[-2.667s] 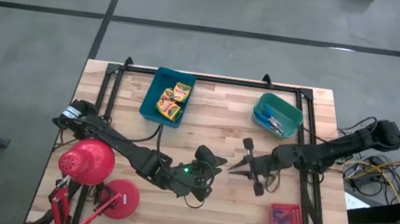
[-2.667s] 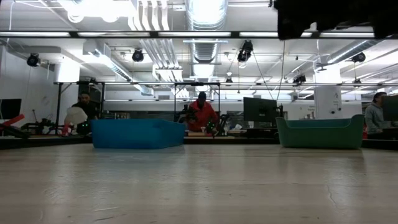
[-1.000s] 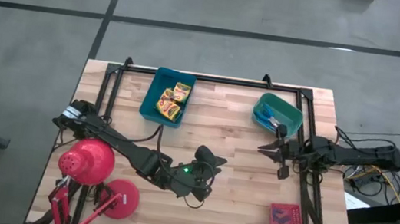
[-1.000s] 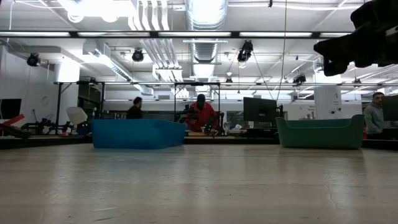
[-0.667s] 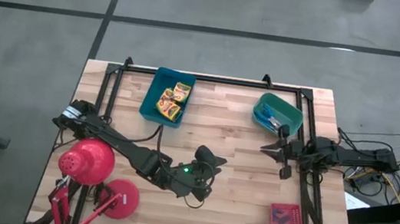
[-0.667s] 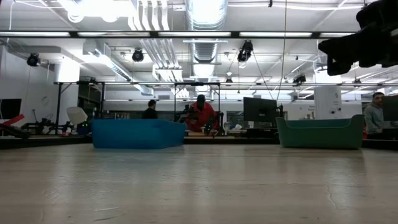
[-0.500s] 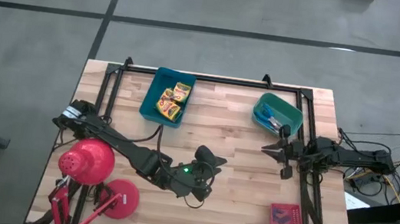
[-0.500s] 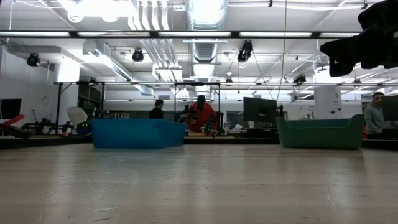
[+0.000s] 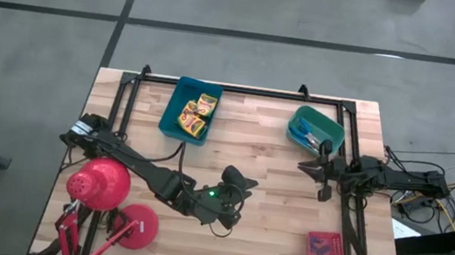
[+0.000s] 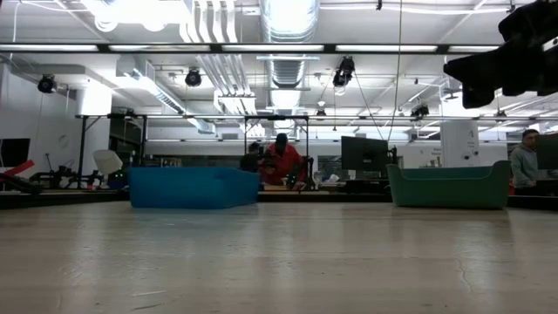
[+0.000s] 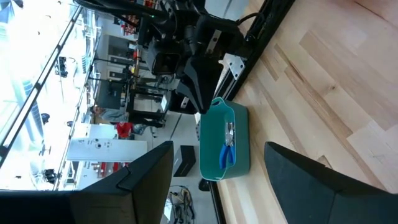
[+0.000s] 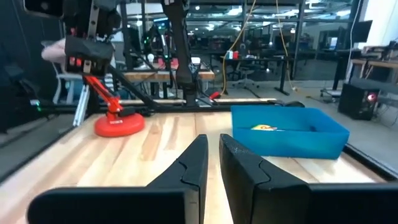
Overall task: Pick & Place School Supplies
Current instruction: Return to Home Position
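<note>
A pale wooden worktop [image 9: 252,144] stands on a grey concrete floor [image 9: 44,50]. Overhead run ribbed ducts [image 10: 288,65] and bright strip lights [image 10: 131,48].

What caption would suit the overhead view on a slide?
Crayon boxes in the blue tray, scissors in the teal tray; left claw mid-table, right claw beside the teal tray, both empty.
</note>
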`<action>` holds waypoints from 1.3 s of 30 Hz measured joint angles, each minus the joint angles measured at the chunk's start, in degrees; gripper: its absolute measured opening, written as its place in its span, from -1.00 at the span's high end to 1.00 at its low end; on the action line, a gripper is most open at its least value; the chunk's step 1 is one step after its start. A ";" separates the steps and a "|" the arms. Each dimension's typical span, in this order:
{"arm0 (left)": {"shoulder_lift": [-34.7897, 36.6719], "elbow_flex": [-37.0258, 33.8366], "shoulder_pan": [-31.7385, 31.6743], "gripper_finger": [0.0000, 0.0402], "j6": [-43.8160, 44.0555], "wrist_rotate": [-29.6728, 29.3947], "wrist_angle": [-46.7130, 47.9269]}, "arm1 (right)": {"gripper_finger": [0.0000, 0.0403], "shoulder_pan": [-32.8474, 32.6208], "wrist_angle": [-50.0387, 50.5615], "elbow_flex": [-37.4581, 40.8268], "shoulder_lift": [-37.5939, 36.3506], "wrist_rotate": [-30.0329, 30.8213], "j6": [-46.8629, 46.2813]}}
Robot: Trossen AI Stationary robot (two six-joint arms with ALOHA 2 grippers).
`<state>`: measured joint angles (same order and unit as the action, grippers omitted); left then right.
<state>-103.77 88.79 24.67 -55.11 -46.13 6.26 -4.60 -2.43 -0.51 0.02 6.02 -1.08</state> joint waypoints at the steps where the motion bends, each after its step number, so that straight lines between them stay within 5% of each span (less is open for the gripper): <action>1: 0.00 0.00 0.02 -0.28 0.00 -0.02 0.02 | 0.81 0.00 -0.04 0.00 -0.01 0.01 -0.96; 7: 0.00 0.00 0.02 -0.28 0.00 -0.02 0.02 | 0.81 0.00 0.65 0.00 0.57 0.00 -9.25; 39: 0.04 0.00 0.02 -0.28 0.42 0.74 -3.57 | 0.81 0.00 0.67 -0.02 0.86 0.02 -9.25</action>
<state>-103.72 88.79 24.68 -54.69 -45.39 2.69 -4.60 -1.76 -0.54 0.89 6.04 -10.33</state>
